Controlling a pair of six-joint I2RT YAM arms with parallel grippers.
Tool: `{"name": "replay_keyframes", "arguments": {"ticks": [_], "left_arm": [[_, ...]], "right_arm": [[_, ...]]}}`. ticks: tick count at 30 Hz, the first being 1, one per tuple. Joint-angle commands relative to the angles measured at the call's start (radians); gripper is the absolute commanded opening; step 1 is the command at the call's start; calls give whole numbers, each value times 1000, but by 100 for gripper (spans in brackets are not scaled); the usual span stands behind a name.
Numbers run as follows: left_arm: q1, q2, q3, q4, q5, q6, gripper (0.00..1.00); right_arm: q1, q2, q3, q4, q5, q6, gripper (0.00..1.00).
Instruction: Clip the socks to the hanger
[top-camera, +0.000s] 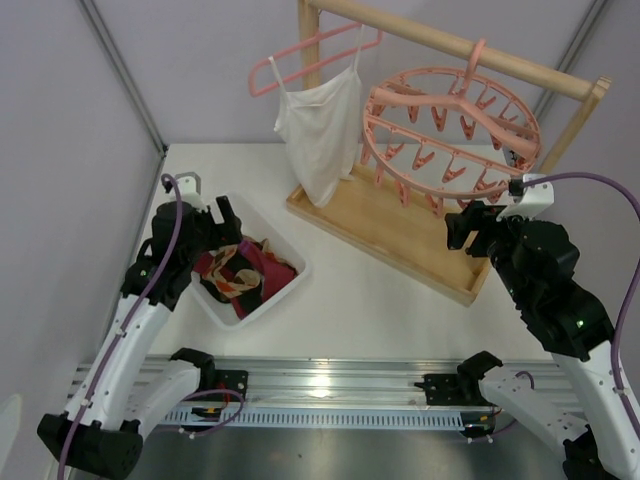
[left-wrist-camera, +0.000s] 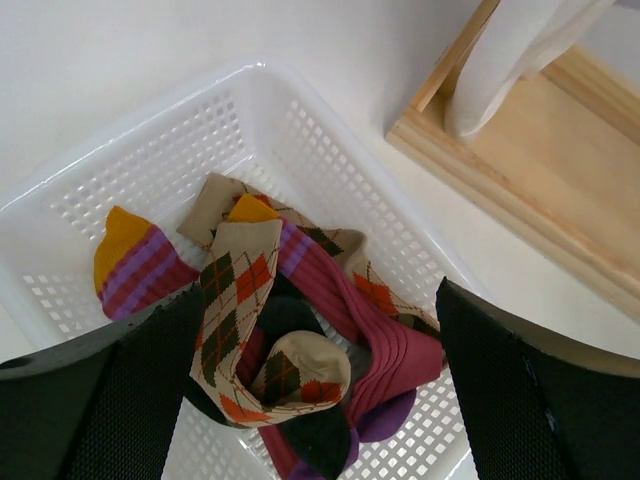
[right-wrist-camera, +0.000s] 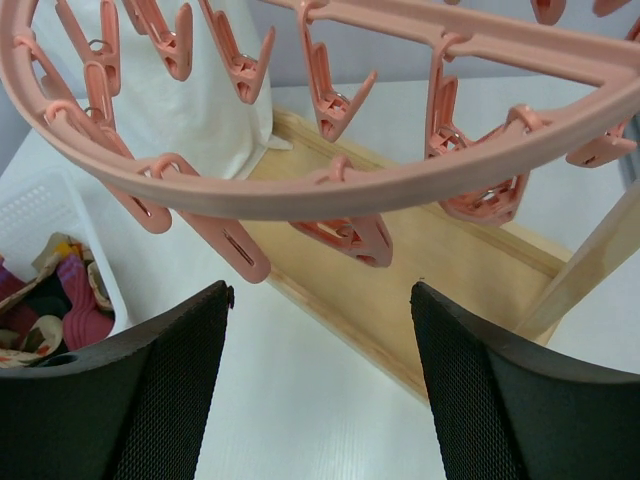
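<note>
- Left gripper (left-wrist-camera: 320, 400): jaws spread wide, nothing between them, grasping nothing.
- Straight below it are the socks (left-wrist-camera: 245, 300), a tangled heap in the white basket (left-wrist-camera: 250, 75). A tan argyle one lies on top, a maroon one is tucked beside it toward the right finger, and an orange-toed striped one sits out by the left finger.
- Right gripper (right-wrist-camera: 320, 380): also released and empty, parked just under the near rim of the hanger (right-wrist-camera: 300, 195).
- A clip (right-wrist-camera: 345, 235) dangles just above and ahead of the right fingers. No clip I can see holds a sock.
- Further out from the right gripper: the wooden rack base (right-wrist-camera: 420, 270) ahead, the white camisole (right-wrist-camera: 190, 110) up to the left.
- My read: this is the pick step, with nothing clipped that I can see.
- Next, I'd drop the left gripper straight down and pinch the argyle sock alone. The heap is tangled, so neighbouring socks may drag along.
- After that, carry the sock across to the hanger, with the right gripper lined up on one clip to squeeze it open.
</note>
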Motion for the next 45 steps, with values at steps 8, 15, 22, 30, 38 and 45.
{"name": "replay_keyframes", "arguments": {"ticks": [8, 15, 22, 30, 38, 45], "left_arm": [[7, -65, -75, 52, 40, 25, 99], [5, -79, -80, 50, 43, 25, 100], [7, -83, -81, 47, 41, 27, 99], [5, -79, -83, 46, 40, 27, 99], [5, -77, -80, 43, 41, 27, 100], [5, -80, -83, 46, 43, 27, 99]], "right_arm": [[-1, 91, 75, 28, 106, -111, 75], [-10, 120, 69, 69, 155, -139, 72], [-24, 137, 63, 97, 175, -159, 71], [-42, 134, 58, 106, 177, -168, 68], [-73, 144, 54, 141, 163, -188, 68], [-130, 149, 29, 183, 102, -199, 68]]}}
